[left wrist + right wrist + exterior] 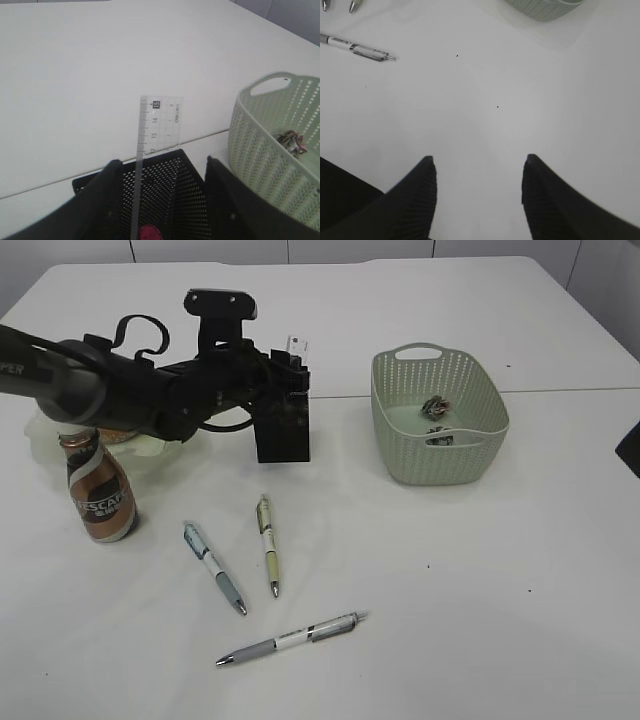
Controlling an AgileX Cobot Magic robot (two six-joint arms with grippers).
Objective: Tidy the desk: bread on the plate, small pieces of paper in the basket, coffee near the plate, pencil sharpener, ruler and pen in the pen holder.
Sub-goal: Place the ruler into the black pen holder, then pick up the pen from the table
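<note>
White table. Pale green basket, walls dotted with small holes, dark crumpled paper inside. Black mesh holder, clear ruler with black marks, something pink-red at its foot. Brown bottle, cream swirl, white cap, left of frame. Three pens: white-grey, yellowish, white-grey. Black arm.

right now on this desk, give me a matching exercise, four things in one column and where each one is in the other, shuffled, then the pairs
Things:
1. ruler
2. coffee bottle
3. crumpled paper
4. three pens

Places:
A. inside the green basket
B. lying loose on the table
C. standing upright in the black mesh pen holder
D. standing at the table's left, under the left arm

Pairs: 1-C, 2-D, 3-A, 4-B
</note>
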